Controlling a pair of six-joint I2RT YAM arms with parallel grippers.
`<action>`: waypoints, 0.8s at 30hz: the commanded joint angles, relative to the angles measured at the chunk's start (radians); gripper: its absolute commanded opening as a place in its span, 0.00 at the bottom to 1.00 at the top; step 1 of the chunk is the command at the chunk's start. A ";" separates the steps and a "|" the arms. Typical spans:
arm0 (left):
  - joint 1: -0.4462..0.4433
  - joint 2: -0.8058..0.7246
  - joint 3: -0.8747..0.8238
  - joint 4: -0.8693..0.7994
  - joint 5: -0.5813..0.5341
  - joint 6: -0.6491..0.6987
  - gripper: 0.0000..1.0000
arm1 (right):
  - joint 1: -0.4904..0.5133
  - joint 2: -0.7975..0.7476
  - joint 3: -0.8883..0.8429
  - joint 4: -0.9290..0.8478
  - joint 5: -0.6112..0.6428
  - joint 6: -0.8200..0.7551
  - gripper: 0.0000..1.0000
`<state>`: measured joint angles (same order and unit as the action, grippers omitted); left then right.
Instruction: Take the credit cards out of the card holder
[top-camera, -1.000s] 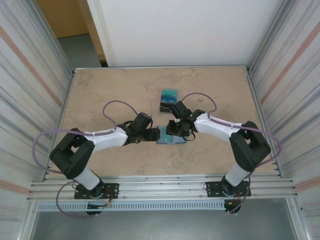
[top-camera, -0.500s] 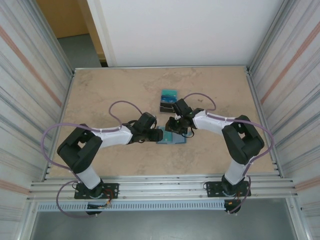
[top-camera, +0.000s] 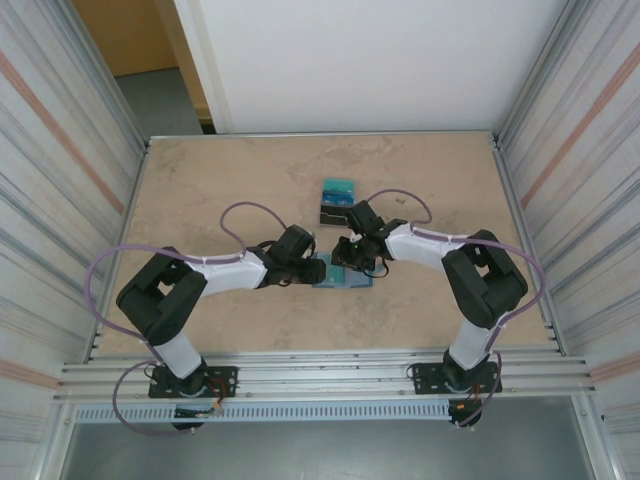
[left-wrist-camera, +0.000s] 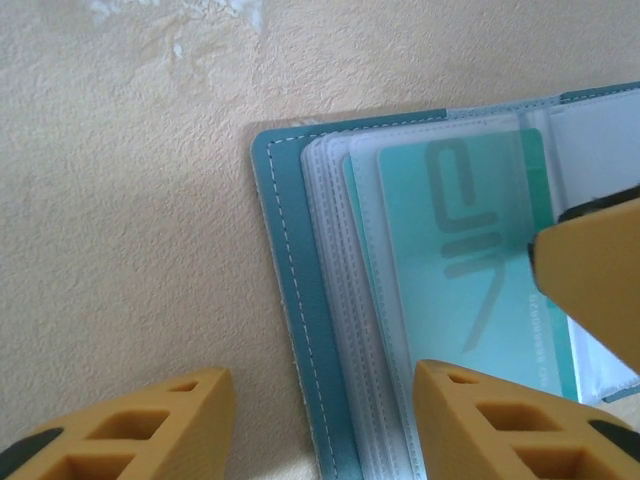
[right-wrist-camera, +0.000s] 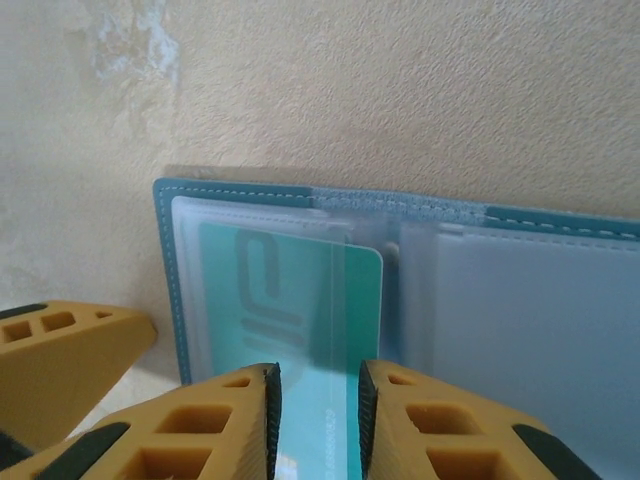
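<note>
Lying open and flat on the beige, mottled tabletop (left-wrist-camera: 120, 200), the slate-teal bifold card holder with pale clear sleeves (left-wrist-camera: 285, 290) is flanked by the two arms, one on each side. One teal, translucent plastic credit card (left-wrist-camera: 460, 280) is seen tucked in the stacked sleeves of the page nearer the left arm, not yet taken out. The left claw (left-wrist-camera: 322, 395) is released, its yellow jaws set wide apart astride the holder's outer edge, one over bare tabletop and one over the sleeves. This placing is judged to be meant for pinning the holder so that it is not dragged along. The right claw (right-wrist-camera: 315, 375) is placed over the card itself, its jaws close together with a narrow slot through which teal plastic shows. Whether the card is actually pinched cannot be told. A small dark boxy tray (top-camera: 337, 203), topped with something teal, is seen near the holder on its far side and is judged a likely place for removed cards.
</note>
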<state>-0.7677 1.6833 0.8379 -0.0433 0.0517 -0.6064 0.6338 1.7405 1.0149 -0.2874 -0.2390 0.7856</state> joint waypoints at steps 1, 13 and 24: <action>-0.008 0.024 0.004 -0.002 0.009 0.002 0.49 | -0.008 -0.049 -0.018 -0.012 0.012 0.014 0.27; -0.012 0.033 0.006 -0.004 0.017 0.000 0.45 | -0.013 -0.030 -0.056 -0.002 0.012 0.042 0.24; -0.017 0.044 0.005 -0.001 0.021 -0.016 0.41 | -0.025 -0.006 -0.082 0.079 -0.062 0.058 0.21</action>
<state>-0.7681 1.6901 0.8379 -0.0433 0.0441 -0.6075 0.6163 1.7180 0.9459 -0.2382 -0.2676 0.8181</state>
